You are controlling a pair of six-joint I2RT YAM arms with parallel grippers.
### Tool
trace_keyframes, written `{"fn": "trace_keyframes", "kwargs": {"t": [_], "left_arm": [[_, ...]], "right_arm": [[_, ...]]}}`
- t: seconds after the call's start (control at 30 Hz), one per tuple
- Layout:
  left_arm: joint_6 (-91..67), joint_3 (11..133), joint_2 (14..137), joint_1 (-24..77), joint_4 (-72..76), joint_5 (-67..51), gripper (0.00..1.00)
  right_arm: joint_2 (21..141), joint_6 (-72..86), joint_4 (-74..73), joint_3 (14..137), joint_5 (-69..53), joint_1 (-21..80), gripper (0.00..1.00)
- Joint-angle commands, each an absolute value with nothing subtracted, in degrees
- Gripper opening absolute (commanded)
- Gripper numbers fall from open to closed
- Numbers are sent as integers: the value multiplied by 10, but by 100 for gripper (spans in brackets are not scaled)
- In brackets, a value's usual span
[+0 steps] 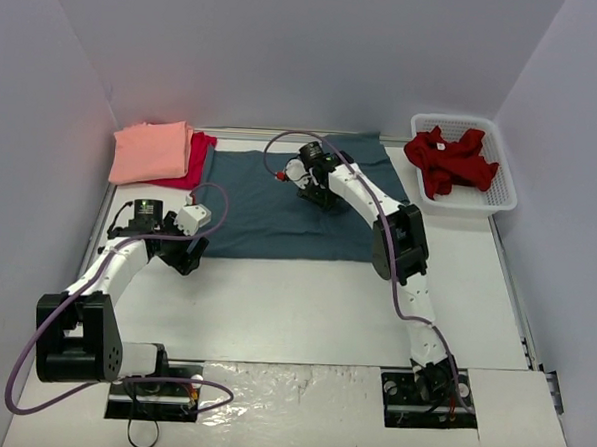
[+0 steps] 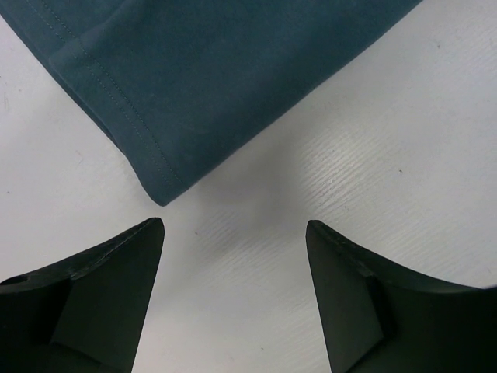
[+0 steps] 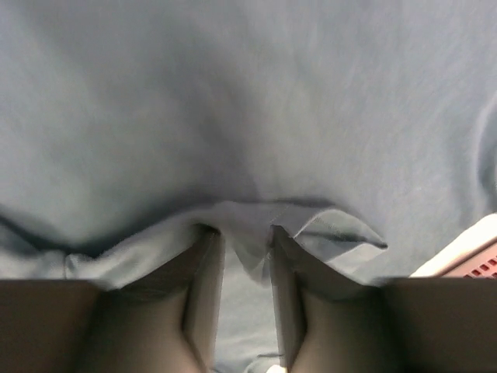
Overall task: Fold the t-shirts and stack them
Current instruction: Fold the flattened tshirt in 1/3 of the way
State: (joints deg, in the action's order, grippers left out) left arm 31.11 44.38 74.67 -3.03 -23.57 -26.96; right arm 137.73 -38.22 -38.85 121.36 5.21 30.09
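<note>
Left of the slate-blue t-shirt [image 1: 269, 207], we see the salmon-pink t-shirt [image 1: 150, 152] folded atop the crimson t-shirt [image 1: 197, 158]. Our left gripper [image 2: 234, 225] hangs wide open and empty off its near-left corner. Our right gripper [image 3: 247, 233] straddles a ridge of its cloth, jaws narrowly parted; we cannot tell whether they grip. Well right, the dark red t-shirt [image 1: 450, 163] fills the basket [image 1: 502, 199].

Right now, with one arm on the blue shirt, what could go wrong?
Cloth of the slate-blue t-shirt is bunched between the fingers of the right gripper; lifting away could drag it out of flat.
The left gripper is open over bare table beside the shirt's corner; closing here could miss the hem.
</note>
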Motion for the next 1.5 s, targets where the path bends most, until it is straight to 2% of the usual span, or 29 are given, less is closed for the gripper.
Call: {"fn": "trace_keyframes", "kwargs": {"t": [0.0, 0.03, 0.13, 0.33, 0.6, 0.93, 1.17, 1.47], "left_arm": [[322, 445, 723, -31, -234, -283, 73], [323, 444, 722, -30, -235, -284, 73], [323, 444, 722, -31, -235, -286, 73], [324, 446, 721, -30, -239, -289, 73], [323, 449, 716, -31, -243, -287, 73], [331, 471, 749, -29, -258, -294, 74], [402, 484, 785, -29, -296, -287, 72], [478, 536, 836, -31, -323, -287, 68]], "right_arm": [[1390, -388, -399, 1253, 83, 316, 34], [1390, -388, -393, 1252, 90, 320, 43], [1381, -381, -383, 1243, 94, 321, 51], [1330, -372, -345, 1177, 118, 319, 57], [1252, -352, -336, 1118, 131, 312, 60], [1093, -339, -337, 933, 152, 296, 64], [994, -318, -339, 793, 150, 265, 64], [938, -287, -340, 724, 131, 234, 65]]}}
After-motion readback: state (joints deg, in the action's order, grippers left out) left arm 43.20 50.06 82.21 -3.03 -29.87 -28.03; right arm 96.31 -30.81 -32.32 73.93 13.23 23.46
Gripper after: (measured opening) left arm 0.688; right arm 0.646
